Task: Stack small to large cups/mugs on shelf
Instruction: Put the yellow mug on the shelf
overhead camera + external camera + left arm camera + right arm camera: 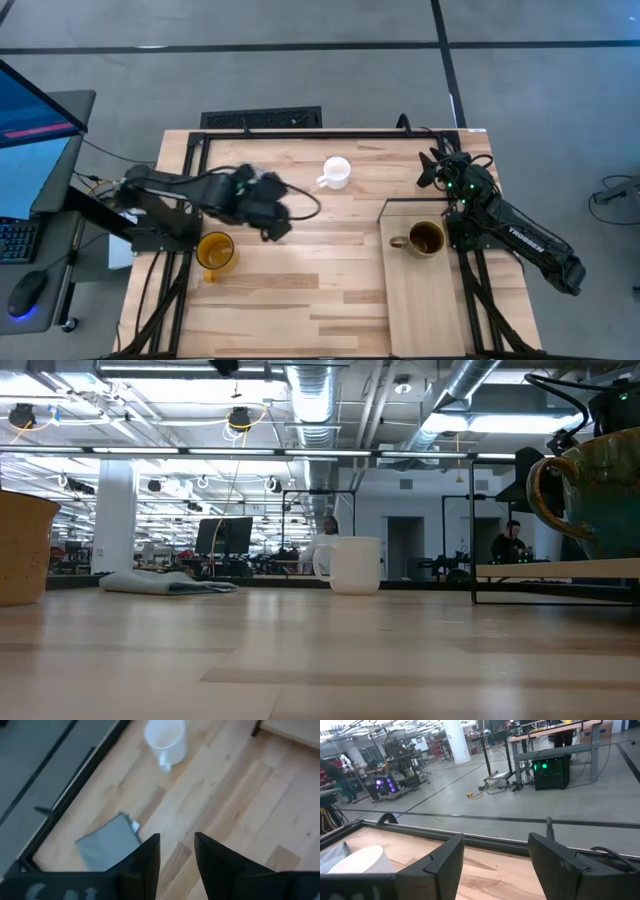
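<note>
The white mug (335, 172) stands upright on the tabletop near the far edge; it also shows in the low view (352, 565) and the left wrist view (165, 737). The yellow-orange mug (215, 250) stands at the left. The dark brown mug (425, 240) stands on the far end of the light wooden shelf (420, 300). My left gripper (283, 218) is open and empty above the table, between the yellow and white mugs. My right gripper (428, 172) is open and empty, beyond the shelf's far end.
A grey-blue cloth (107, 845) lies flat on the table near the far edge, below my left arm; it also shows in the low view (165, 582). The black table frame (300, 133) runs along the far edge. Bare planks lie between the yellow mug and the shelf.
</note>
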`<state>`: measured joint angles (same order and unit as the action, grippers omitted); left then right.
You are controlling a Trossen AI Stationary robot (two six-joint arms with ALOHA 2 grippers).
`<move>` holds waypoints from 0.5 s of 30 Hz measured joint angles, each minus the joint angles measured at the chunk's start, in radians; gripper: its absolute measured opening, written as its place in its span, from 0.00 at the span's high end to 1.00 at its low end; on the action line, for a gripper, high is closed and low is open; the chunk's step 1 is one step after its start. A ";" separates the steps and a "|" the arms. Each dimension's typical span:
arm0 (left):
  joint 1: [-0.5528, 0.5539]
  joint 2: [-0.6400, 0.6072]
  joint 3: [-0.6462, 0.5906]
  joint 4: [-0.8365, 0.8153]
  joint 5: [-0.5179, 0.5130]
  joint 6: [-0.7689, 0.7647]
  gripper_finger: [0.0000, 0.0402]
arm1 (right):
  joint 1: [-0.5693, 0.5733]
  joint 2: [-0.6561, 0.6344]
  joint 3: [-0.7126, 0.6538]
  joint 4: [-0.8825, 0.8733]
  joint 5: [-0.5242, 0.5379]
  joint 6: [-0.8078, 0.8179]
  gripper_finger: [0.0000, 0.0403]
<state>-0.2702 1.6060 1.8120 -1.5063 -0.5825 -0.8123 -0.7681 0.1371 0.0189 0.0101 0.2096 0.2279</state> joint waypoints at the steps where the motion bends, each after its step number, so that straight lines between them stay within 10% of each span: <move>1: -0.020 -0.034 -0.045 0.006 -0.022 -0.052 0.72 | 0.000 0.000 0.000 0.000 0.000 0.000 0.39; 15: -0.467 -0.301 -0.559 0.086 -0.248 -0.960 0.72 | 0.000 0.000 0.000 0.000 0.000 0.000 0.39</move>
<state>-0.7368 1.3050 1.2530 -1.4208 -0.8306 -1.7722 -0.7681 0.1371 0.0189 0.0101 0.2096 0.2284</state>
